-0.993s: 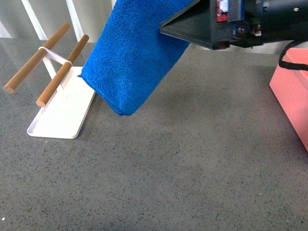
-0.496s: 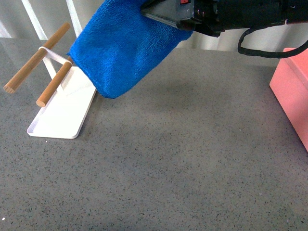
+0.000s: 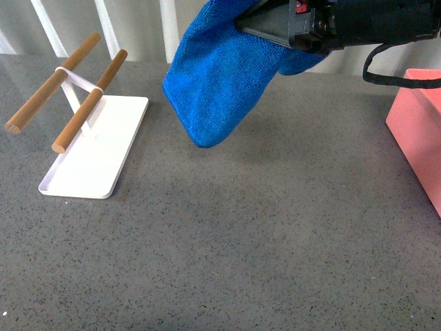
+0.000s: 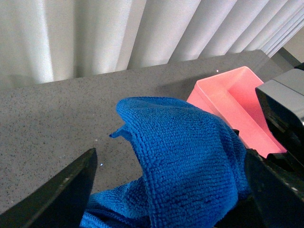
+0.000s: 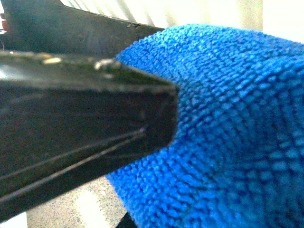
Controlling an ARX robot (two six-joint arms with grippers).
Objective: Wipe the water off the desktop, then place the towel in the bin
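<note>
Above the desktop (image 3: 275, 241), outside the bin (image 3: 422, 134), towel (image 3: 220, 89) hangs clamped in right hand (image 3: 251, 25).

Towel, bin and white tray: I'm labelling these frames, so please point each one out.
towel (image 3: 220, 89): front view, on its hanging folded face.
bin (image 3: 417, 148): front view, on its outer side wall.
white tray (image 3: 103, 160): front view, on its bare flat base.

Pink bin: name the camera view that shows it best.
Left wrist view: the pink bin shows its open inside and walls. The front view catches only one corner at the right edge; the right wrist view shows none of it.
</note>
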